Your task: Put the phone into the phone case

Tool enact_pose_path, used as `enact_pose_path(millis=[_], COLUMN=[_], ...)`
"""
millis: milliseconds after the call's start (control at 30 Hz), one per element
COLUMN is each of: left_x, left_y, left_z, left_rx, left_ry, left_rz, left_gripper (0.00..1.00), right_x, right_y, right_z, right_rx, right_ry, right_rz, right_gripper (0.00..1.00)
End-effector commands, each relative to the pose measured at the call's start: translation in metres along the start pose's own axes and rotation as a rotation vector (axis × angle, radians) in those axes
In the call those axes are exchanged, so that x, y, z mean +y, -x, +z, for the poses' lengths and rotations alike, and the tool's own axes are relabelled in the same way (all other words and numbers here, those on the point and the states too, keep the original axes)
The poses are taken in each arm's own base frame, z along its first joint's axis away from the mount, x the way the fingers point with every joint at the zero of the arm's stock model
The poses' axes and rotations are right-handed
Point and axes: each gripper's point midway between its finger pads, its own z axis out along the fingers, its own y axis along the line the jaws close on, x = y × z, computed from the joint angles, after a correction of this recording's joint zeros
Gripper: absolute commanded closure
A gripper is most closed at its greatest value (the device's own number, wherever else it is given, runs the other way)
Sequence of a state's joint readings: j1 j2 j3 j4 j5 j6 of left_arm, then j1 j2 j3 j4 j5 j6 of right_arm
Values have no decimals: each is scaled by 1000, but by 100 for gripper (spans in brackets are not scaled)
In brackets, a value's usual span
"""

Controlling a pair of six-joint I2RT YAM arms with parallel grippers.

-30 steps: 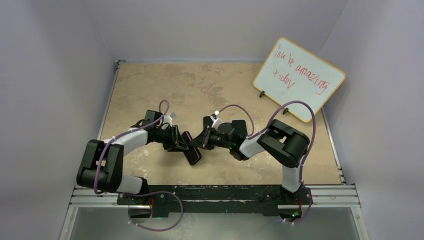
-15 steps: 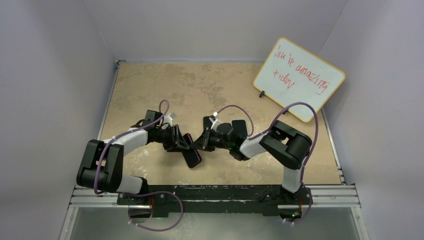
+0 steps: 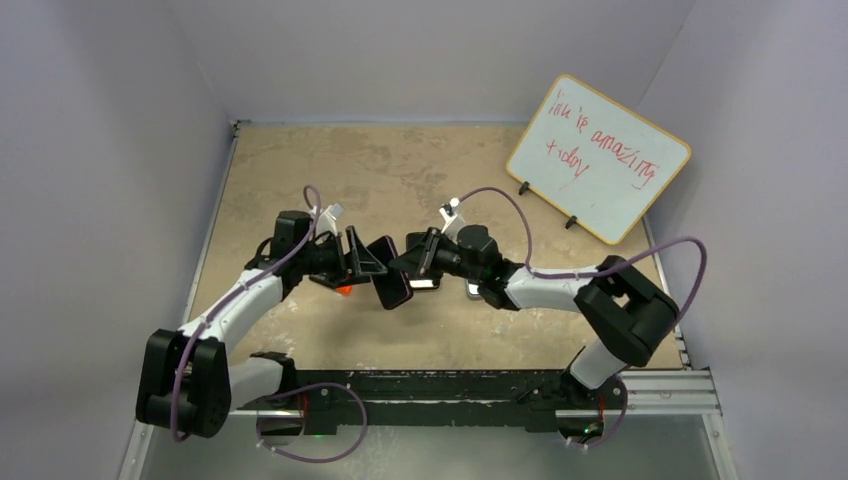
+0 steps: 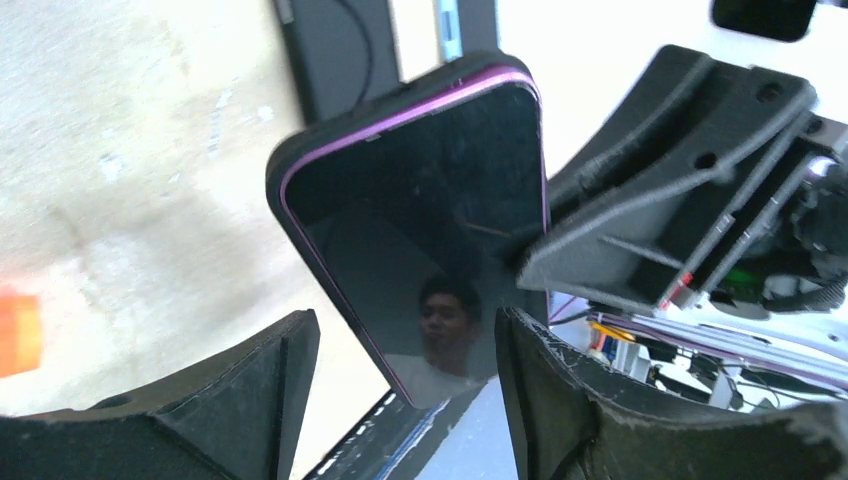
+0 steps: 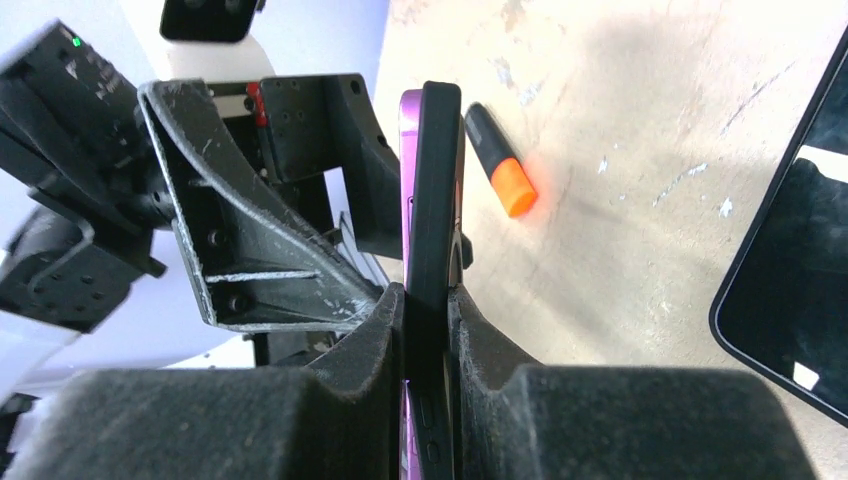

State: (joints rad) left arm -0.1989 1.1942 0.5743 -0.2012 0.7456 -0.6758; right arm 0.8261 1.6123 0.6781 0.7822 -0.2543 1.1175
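A purple phone sits in a black phone case and hangs in the air between my two grippers. My right gripper is shut on its edge. The right wrist view shows it edge-on, the black case beside the purple phone rim, pinched between my pads. My left gripper is open, with its fingers on either side of the phone's lower corner and not pressing it. In the left wrist view the dark screen faces the camera between the spread fingers.
An orange-tipped marker lies on the table under the left gripper and shows in the right wrist view. A second dark glossy slab lies flat on the table to the right. A whiteboard stands at the back right.
Both arms have reached farther from their bases and carried the phone up and away. The right arm has stretched out. The phone is still tilted between the grippers.
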Motion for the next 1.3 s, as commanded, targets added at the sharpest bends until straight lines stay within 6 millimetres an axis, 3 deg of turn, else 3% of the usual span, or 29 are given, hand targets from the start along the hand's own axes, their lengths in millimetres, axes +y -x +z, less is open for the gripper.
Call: enact_pose_path(millis=[0,100,200,300,400,567,867,1100,1267], left_x=[-55,-70,-81,-73,-52,-59,-69,-76,-98], left_y=[17,19,20,17,14,9,3,6,18], left_z=[-16,-22,-27,-29,-32,-37,-47,-51,-57], left_rx=[-61,-64,-69,-51,-19,27,85,49,-45], left_ry=[-188,-244,-284,-221,-70,-96,-111,-120,-188], left_rz=[56,70,107,149,182,224,286,275,236], left_gripper=[33,33,42,51,56,58,41,37,37], right_x=[29,35,39,39,27,10,-5,-6,4], right_y=[28,35,36,33,22,11,23,41,53], right_z=[-21,-30,-35,-34,-28,-29,-35,-44,-48], right_rx=[-68,-92,-94,-73,4,30,-14,-40,-75], right_ry=[77,84,96,105,64,44,-21,1,27], right_rz=[-24,-37,-52,-74,-92,-78,-97,-63,-39], right_gripper=[100,100,100,100,100,100,100,100,100])
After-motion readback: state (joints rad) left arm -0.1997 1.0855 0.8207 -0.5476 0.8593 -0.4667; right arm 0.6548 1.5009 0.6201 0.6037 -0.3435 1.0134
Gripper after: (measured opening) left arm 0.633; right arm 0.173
